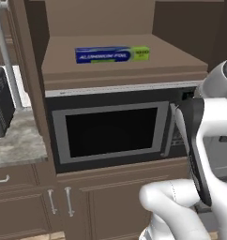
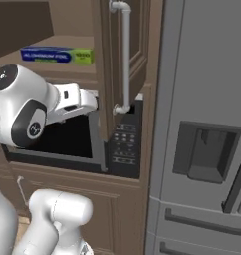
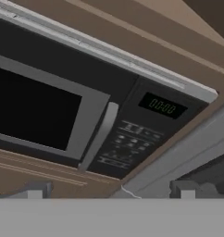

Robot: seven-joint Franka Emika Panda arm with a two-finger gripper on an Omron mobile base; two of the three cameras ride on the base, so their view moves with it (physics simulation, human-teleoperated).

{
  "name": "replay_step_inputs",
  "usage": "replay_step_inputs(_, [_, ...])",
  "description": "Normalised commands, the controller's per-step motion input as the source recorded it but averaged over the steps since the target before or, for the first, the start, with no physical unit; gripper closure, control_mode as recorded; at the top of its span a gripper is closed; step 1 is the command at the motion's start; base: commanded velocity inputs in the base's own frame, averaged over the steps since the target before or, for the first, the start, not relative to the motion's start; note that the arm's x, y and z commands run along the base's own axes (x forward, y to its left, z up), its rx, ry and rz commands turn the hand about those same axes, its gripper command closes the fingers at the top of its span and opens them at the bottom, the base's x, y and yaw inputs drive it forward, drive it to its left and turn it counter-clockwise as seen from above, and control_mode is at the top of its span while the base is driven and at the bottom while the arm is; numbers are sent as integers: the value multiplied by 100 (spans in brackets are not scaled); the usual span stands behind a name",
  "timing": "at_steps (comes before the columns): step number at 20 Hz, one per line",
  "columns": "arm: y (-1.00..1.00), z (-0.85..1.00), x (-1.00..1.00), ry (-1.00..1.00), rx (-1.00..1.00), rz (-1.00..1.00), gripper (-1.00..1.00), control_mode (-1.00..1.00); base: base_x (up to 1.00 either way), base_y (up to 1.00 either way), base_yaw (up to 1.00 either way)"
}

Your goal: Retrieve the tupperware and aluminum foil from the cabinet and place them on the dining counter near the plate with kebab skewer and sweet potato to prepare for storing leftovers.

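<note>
Two light grey finger tips (image 3: 34, 190) of the hand (image 3: 109, 192) rise at 6 o'clock in the hand view, spread wide apart and released, with nothing between them. Just beyond them sits the microwave (image 3: 81, 106), tilted in that view: its dark window lies toward 9 o'clock, its grey bar handle (image 3: 99, 136) runs near the centre, and the keypad with a green clock display (image 3: 161, 107) lies toward 3 o'clock.

From the left base view, the white arm (image 1: 200, 140) stands at 4 o'clock in front of the microwave's right edge. Above the microwave, toward 12 o'clock, the cabinet (image 1: 120, 61) is open, and the aluminum foil (image 1: 111, 54) lies flat on its shelf, lengthwise, green end to the right, well apart from the hand.

From the right base view, the cabinet door (image 2: 123, 55) hangs swung open at 12 o'clock with its long white bar handle (image 2: 125, 57) facing out. A grey refrigerator (image 2: 202, 129) fills the 3 o'clock side.
</note>
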Motion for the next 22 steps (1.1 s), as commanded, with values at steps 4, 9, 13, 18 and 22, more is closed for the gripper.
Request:
replay_step_inputs(4, [0,0,0,0,0,0,-100,100,28,1,-3])
replay_step_inputs(9, [4,23,-1,-8,0,0,-100,-100,0,4,0])
replay_step_inputs(13, [0,55,0,-13,0,0,-100,-100,0,0,0])
replay_step_inputs(18, [0,56,6,-6,0,0,-100,-100,0,0,0])
replay_step_inputs(22, [4,29,19,-1,0,0,-100,-100,0,0,0])
